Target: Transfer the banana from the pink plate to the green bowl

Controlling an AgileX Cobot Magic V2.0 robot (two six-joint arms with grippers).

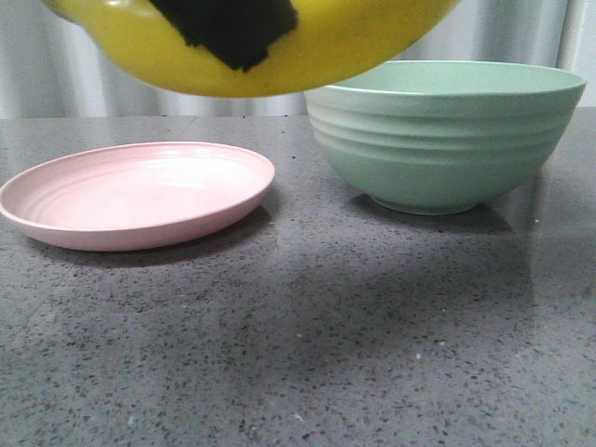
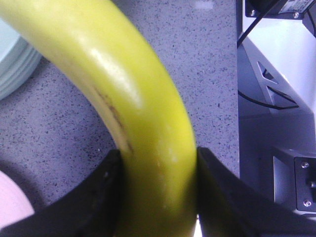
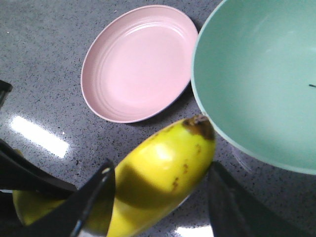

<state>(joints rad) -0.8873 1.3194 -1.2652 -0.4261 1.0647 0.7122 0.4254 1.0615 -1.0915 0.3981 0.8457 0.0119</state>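
The banana (image 1: 354, 47) hangs in the air, close to the front camera, above the pink plate (image 1: 140, 196) and the green bowl (image 1: 438, 140). A black finger (image 1: 233, 28) lies across it. My left gripper (image 2: 158, 153) is shut on the banana (image 2: 133, 89), one jaw pressed on each side. My right gripper (image 3: 160, 170) is open, with its jaws standing either side of the banana (image 3: 163, 158) near its dark tip. The tip is beside the bowl's rim (image 3: 202, 113). The plate (image 3: 138, 64) and the bowl both hold nothing.
The plate and the bowl stand side by side on a grey speckled table (image 1: 307, 354), the bowl to the right. The table's edge, the robot's white base and cables (image 2: 276, 98) show in the left wrist view. A pale curtain (image 1: 56, 74) hangs behind.
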